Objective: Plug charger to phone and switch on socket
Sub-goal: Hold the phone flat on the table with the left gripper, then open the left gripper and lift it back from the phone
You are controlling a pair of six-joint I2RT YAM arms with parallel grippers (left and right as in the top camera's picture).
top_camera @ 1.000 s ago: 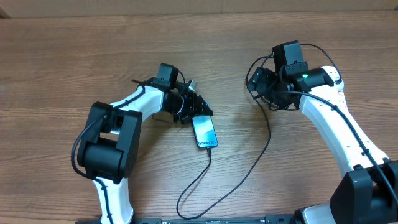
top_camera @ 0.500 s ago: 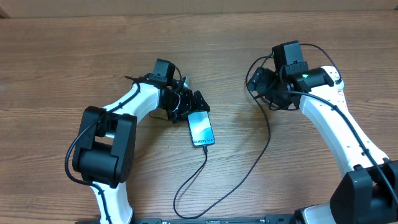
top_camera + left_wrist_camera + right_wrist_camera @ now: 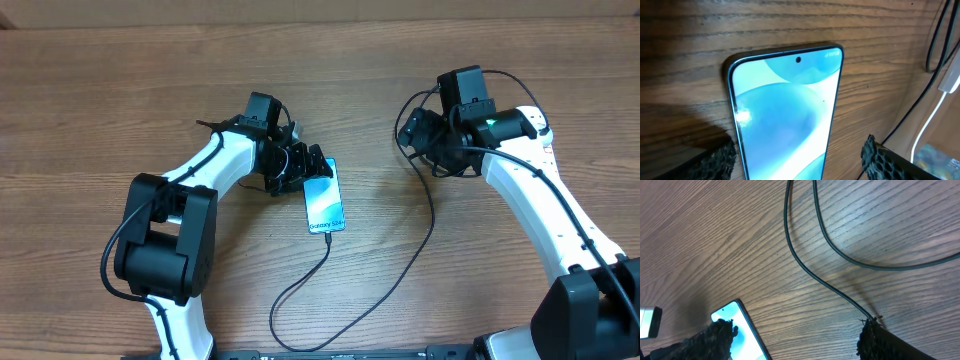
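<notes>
The phone (image 3: 324, 198) lies on the wooden table with its light-blue screen lit. It fills the middle of the left wrist view (image 3: 785, 110). My left gripper (image 3: 303, 166) is open around the phone's upper end (image 3: 797, 155); its left finger touches the phone's edge and its right finger stands apart. The thin black charger cable (image 3: 400, 275) is joined to the phone's lower end, loops toward the table front, then runs up to my right gripper (image 3: 413, 135). That gripper (image 3: 797, 330) is open and raised over the table, with the cable (image 3: 805, 270) passing its right finger. The plug shows at the phone's lower end.
Bare wooden table (image 3: 100, 90) lies all around. The right wrist view shows the phone's corner (image 3: 737, 325) and a small white object (image 3: 647, 321) at its left edge. Black and white wires (image 3: 935, 75) hang at the right of the left wrist view.
My left gripper has drawn back to the left and farther up the table, and the phone has shifted with it, dragging the cable loop. The right arm has not moved.
</notes>
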